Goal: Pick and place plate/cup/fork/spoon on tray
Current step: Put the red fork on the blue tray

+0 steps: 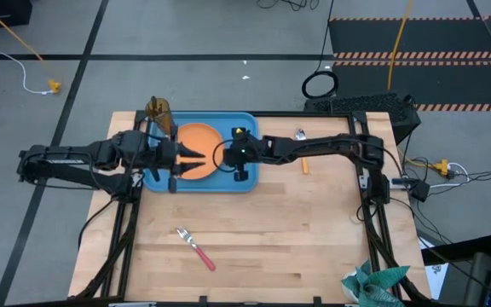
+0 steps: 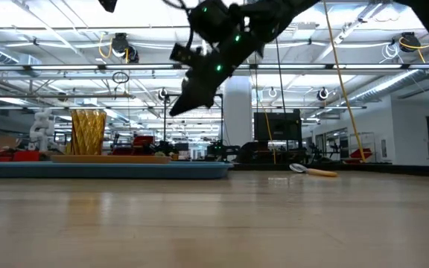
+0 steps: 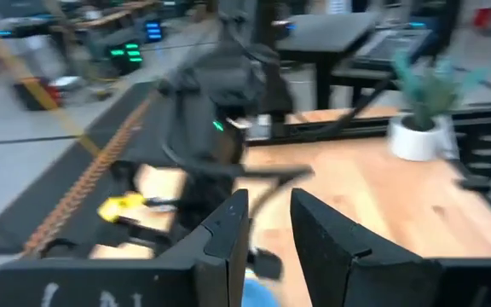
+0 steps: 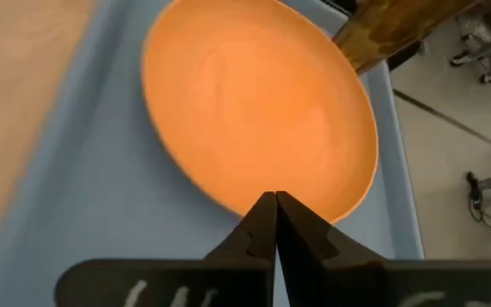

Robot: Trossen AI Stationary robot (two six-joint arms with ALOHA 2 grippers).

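Note:
The orange plate (image 1: pixel 199 139) lies flat in the light-blue tray (image 1: pixel 241 183) at the table's far left; the right wrist view shows it too (image 4: pixel 254 102). The amber cup (image 1: pixel 158 111) stands upright at the tray's far left corner. The spoon (image 1: pixel 303 152) lies on the table to the right of the tray. The fork (image 1: pixel 196 248) lies near the table's near edge. My left gripper (image 1: pixel 194 159) is open over the plate's near left part. My right gripper (image 4: pixel 273 203) is shut, above the plate's right rim and well clear of it in the low view (image 2: pixel 179 109).
A green and white thing (image 1: pixel 373 286) sits at the table's near right corner. Bare wood lies between the tray and the fork. The two arms face each other closely over the tray.

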